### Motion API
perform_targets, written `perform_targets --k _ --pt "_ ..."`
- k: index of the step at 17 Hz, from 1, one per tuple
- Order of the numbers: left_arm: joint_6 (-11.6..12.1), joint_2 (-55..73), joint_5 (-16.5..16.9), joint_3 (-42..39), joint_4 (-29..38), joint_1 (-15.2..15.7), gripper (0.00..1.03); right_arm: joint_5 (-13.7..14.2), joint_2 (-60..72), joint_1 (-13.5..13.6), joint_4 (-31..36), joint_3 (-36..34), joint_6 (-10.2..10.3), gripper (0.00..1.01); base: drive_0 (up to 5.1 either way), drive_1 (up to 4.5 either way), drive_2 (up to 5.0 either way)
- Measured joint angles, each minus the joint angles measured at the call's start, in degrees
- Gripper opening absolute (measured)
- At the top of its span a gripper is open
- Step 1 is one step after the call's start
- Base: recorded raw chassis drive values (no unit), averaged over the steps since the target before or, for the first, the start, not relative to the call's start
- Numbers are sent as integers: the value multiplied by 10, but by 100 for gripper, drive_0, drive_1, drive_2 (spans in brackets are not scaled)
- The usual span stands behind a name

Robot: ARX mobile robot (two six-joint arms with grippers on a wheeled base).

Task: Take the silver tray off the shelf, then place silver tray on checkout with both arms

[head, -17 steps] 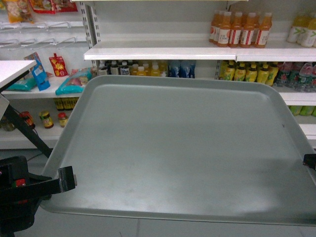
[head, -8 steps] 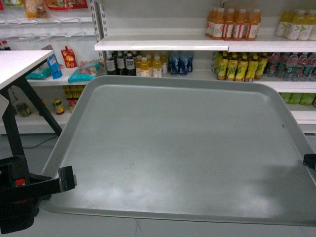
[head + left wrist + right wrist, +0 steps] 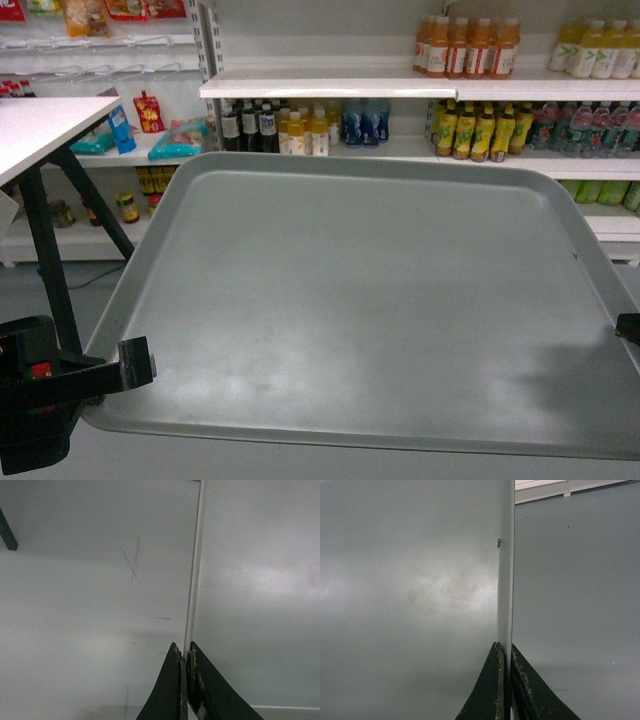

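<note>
Silver tray (image 3: 370,300) held level in mid-air before the shelf (image 3: 400,88) of bottled drinks (image 3: 462,47), left gripper (image 3: 185,652) clenched on its left rim, right gripper (image 3: 504,650) clenched on its right rim, white checkout (image 3: 40,125) corner at upper left.

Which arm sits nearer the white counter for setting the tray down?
Left. The left end effector grips the silver tray on the side where the checkout shows; the right end effector holds the opposite rim.

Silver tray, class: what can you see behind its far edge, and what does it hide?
Behind the silver tray stand store shelves with bottled drinks. The tray covers the lower shelves and the floor beneath it.
</note>
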Motion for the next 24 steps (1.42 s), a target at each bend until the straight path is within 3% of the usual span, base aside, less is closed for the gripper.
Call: perform_targets --k 4,24 --pt "0 0 0 0 0 0 3 0 0 0 0 0 0 3 0 0 0" --pt "0 0 1 0 0 0 3 0 1 0 -1 0 0 3 -494 246 246"
